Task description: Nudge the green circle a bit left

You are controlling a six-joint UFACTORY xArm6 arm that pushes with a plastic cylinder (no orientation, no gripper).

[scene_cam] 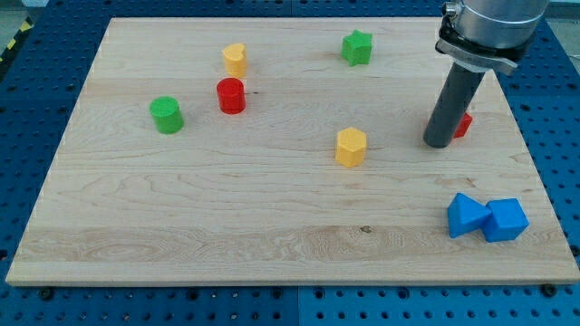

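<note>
The green circle sits far out on the left side of the wooden board, upright and on its own. Just to its right and a touch farther back stands a red cylinder, near it but not touching. Behind that, a yellow block with a rounded top, close to the red one, a small gap between them.

Now across to the right: my tip is planted on the board well apart from the green circle, with the whole middle of the board between them. It is a plain dark rod, no jaws to spread or close, gripping nothing. A small red block peeks out right beside the rod, mostly hidden behind it; I cannot tell its shape or whether they touch.

In the middle, left of the tip, a yellow hexagonal block stands alone. At the far edge, a green star-like block. Near right corner: two blue blocks, a blue triangular one and a blue cube, pressed together.
</note>
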